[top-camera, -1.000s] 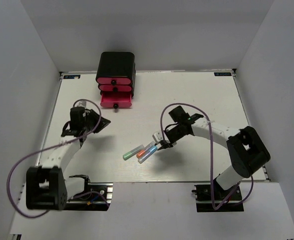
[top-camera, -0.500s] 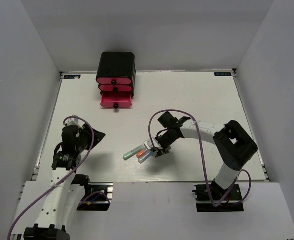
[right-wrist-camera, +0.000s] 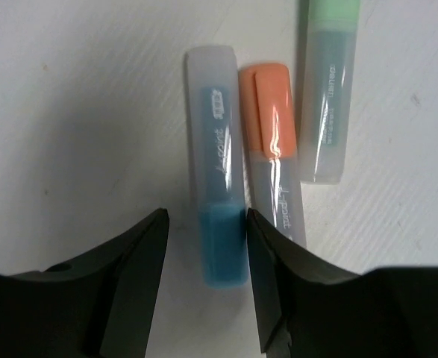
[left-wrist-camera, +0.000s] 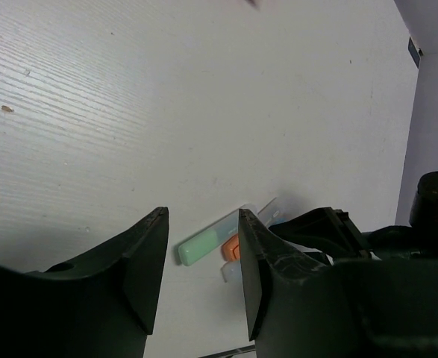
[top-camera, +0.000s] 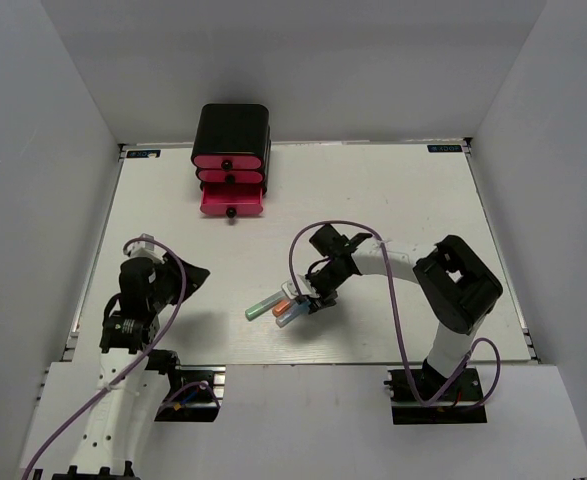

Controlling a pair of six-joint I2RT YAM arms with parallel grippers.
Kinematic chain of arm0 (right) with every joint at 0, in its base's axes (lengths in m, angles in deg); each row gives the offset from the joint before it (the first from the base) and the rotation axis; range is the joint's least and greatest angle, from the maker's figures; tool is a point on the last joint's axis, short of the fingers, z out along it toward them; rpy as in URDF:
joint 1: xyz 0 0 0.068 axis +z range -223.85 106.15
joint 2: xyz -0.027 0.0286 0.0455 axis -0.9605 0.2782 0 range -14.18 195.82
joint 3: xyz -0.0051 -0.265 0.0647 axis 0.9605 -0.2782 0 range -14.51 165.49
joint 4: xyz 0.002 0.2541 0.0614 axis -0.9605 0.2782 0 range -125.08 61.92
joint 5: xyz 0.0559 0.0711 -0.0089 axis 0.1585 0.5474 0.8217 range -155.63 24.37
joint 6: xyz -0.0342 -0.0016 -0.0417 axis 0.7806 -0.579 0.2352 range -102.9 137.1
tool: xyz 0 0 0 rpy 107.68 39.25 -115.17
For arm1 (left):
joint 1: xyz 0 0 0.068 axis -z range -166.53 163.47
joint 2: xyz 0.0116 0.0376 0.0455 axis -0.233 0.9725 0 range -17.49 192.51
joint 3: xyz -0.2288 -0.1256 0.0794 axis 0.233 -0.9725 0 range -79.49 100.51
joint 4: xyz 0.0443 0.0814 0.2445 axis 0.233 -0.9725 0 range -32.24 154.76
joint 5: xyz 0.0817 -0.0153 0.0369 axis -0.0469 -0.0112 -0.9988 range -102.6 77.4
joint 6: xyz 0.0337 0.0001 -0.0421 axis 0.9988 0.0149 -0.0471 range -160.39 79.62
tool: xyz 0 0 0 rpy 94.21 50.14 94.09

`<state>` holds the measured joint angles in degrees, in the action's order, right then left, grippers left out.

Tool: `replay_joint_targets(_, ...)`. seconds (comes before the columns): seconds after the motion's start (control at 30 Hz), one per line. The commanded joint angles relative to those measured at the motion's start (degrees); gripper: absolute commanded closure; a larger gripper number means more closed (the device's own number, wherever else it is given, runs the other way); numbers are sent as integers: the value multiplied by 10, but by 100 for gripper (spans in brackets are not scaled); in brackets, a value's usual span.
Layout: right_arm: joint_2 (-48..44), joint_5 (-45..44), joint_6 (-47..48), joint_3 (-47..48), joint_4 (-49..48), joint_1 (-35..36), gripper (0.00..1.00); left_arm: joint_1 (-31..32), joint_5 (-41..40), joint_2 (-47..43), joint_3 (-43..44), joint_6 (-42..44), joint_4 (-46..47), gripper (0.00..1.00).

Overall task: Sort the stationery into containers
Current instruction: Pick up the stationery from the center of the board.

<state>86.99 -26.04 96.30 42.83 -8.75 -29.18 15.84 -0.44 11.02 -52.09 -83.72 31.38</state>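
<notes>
Near the front middle of the tabletop (top-camera: 393, 200), my right gripper (right-wrist-camera: 206, 218) hangs low, its jaws part-way apart and straddling the coloured end of the blue piece (right-wrist-camera: 217, 171), clamping nothing. Blue lies tight against the orange piece (right-wrist-camera: 271, 112), with the green piece (right-wrist-camera: 329, 89) just beside, so I judge one finger must wedge between them. My left gripper (left-wrist-camera: 202, 220) hovers empty, half spread, well apart. The bottom drawer (top-camera: 232, 203) of the black box (top-camera: 232, 125) stands pulled out, presumably to receive them.

White table (top-camera: 393, 200): drawer box (top-camera: 232, 150), three capsules (top-camera: 281, 309)
</notes>
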Motion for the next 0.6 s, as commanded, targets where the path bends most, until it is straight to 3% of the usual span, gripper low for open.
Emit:
replay_joint_targets(0.0,11,-16,21,20,17,3,48,1,19,-7,13,16,5,47)
replay_joint_targets(0.2,21,-36,27,22,29,9,48,1,61,-7,6,32,48,44)
replay_joint_targets(0.3,21,-47,37,20,47,11,58,1,98,-7,-9,38,83,40)
replay_joint_targets(0.43,5,-53,72,17,99,7,84,1,124,18,-21,43,135,38)
replay_joint_targets(0.57,-48,-26,53,32,156,0,100,6,143,47,-21,58,162,38)
